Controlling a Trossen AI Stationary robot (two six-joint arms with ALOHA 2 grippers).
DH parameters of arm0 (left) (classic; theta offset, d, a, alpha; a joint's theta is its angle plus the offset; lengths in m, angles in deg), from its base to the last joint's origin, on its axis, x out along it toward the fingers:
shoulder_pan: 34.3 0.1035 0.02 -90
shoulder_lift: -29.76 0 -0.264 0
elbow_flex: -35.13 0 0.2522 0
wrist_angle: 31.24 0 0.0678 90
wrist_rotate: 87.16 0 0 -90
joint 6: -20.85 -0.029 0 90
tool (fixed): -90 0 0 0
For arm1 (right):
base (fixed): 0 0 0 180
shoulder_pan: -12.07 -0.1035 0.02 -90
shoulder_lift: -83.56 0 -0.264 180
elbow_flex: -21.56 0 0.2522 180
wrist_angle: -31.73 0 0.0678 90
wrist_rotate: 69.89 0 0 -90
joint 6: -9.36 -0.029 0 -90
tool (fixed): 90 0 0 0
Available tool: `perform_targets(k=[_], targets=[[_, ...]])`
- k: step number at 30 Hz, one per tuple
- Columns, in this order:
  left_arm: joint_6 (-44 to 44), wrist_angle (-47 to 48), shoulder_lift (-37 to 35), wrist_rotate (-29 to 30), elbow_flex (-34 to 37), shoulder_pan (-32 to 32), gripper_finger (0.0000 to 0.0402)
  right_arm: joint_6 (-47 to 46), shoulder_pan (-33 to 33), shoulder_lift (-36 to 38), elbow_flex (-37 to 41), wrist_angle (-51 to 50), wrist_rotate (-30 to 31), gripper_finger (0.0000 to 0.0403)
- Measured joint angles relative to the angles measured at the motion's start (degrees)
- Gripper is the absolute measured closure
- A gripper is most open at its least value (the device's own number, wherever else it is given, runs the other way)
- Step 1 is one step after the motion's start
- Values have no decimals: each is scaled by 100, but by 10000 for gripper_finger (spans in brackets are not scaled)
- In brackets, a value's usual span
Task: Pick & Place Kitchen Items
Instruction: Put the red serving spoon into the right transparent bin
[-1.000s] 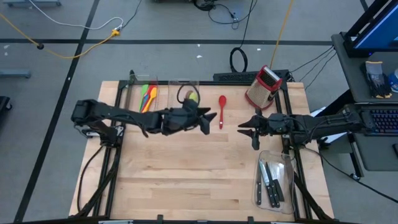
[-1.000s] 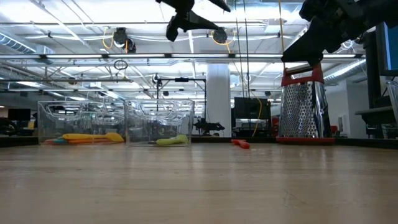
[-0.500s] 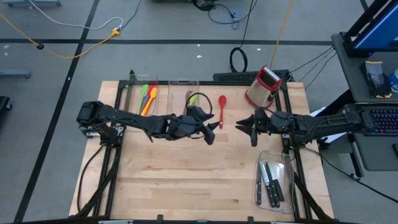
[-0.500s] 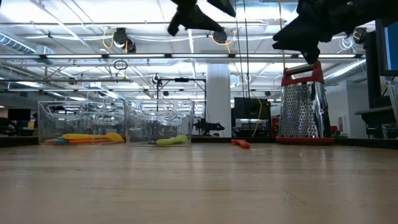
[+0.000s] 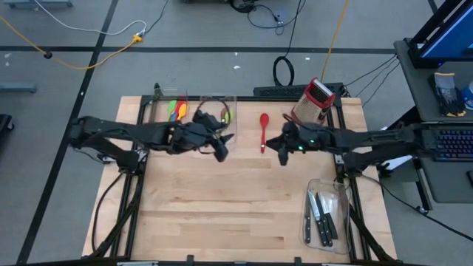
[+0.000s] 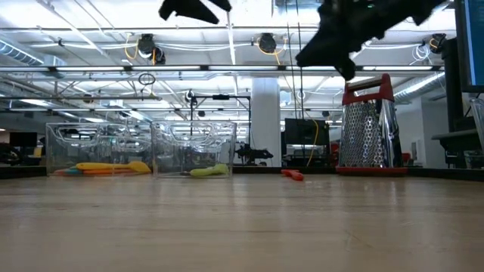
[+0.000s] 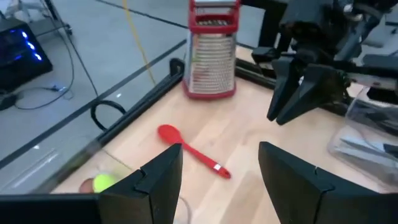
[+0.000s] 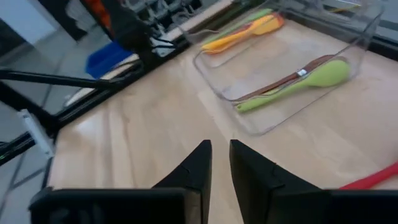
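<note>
Red spoon: flat on the table, near the grater.
My right gripper: raised, just beside the spoon's handle end; fingers nearly together, nothing between them.
My left gripper: fingers spread, empty, above the bin holding the green spoon.

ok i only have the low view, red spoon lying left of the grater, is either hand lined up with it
observer: the right hand hangs just off the handle end of the red spoon, on the grater side.
operator: and the left one
observer: the left hand is open and empty, above the near edge of the clear bin next to the spoon.
operator: i see something green in that bin, anything else
observer: yes, a brown utensil lies right alongside the green spoon.
</note>
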Motion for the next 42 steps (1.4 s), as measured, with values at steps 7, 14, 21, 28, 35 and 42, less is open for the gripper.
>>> perform_targets(k=[7,14,21,28,35,42], targets=[[58,49,-965,-130,938,187,188,142,422,-992,-1013,-743,4,338],[170,-138,-1797,-319,1768,286,188,-270,839,-1499,-1327,-962,-231,282],[9,-55,-2363,-411,2011,397,188,-920,1280,-2012,-1328,-1410,-282,222],[-319,-60,-2598,-639,2007,619,188,-1740,1513,-2510,-1314,-1360,-297,209],[-418,190,-2618,-902,2007,796,188,-2617,1701,-2727,-1318,-1136,-281,209],[-585,226,-2620,-1045,2007,879,188,-3292,1713,-2712,-1318,-1042,173,209]])
